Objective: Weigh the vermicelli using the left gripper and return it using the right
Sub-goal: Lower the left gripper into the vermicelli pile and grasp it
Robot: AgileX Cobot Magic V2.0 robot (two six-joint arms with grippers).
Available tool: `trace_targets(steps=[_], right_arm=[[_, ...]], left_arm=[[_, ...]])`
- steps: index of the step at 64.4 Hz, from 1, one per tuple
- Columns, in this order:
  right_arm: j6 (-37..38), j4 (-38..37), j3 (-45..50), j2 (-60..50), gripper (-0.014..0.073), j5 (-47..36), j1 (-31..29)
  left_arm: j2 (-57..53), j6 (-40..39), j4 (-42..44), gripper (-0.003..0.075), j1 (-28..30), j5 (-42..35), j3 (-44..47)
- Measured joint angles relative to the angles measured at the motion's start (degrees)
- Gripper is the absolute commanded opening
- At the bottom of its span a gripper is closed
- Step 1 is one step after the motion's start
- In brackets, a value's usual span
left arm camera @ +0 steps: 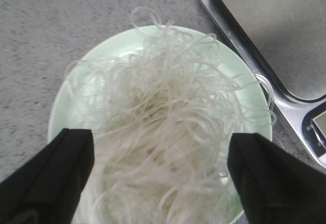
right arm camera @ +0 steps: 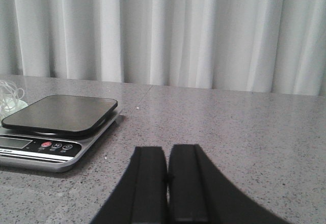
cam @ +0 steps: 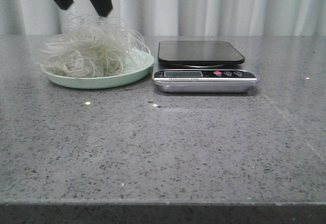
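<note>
While the vermicelli sits heaped on the plate, at 9 o'clock of the scale and just beside it, the left gripper hangs above the pile, jaws spread wide, holding nothing. Right gripper: fingers pressed together, empty, low over the table.

You get soft, even light throughout; small glints dot the desk and faint shadows sit under the plate and scale. In the left wrist view, the vermicelli blurs close up
</note>
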Motion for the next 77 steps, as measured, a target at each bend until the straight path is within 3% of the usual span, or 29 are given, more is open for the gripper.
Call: trace_targets(steps=[27, 35, 43, 48, 61, 77], right_arm=[[0.00, 0.00, 0.00, 0.00, 0.0180, 0.00, 0.00], [0.00, 0.00, 0.00, 0.00, 0.0180, 0.00, 0.00], [0.00, 0.00, 0.00, 0.00, 0.0180, 0.00, 0.00], [0.12, 0.00, 0.00, 0.00, 0.0180, 0.00, 0.00], [0.12, 0.00, 0.00, 0.00, 0.0180, 0.00, 0.00], [0.12, 0.00, 0.00, 0.00, 0.0180, 0.00, 0.00]], left_arm=[[7.72, 0.04, 0.30, 0.0557, -0.09, 4.37, -2.46], [8.80, 0.13, 1.04, 0.0399, -0.09, 5.44, -2.81], [9.34, 0.49, 2.28, 0.0109, -0.09, 6.37, -3.31], [9.46, 0.47, 2.55, 0.0153, -0.09, 7.38, -4.24], [10.95, 0.47, 1.48, 0.0127, -0.09, 14.47, -12.69], [11.34, 0.47, -9.92, 0.0127, -0.36, 15.99, -28.36]])
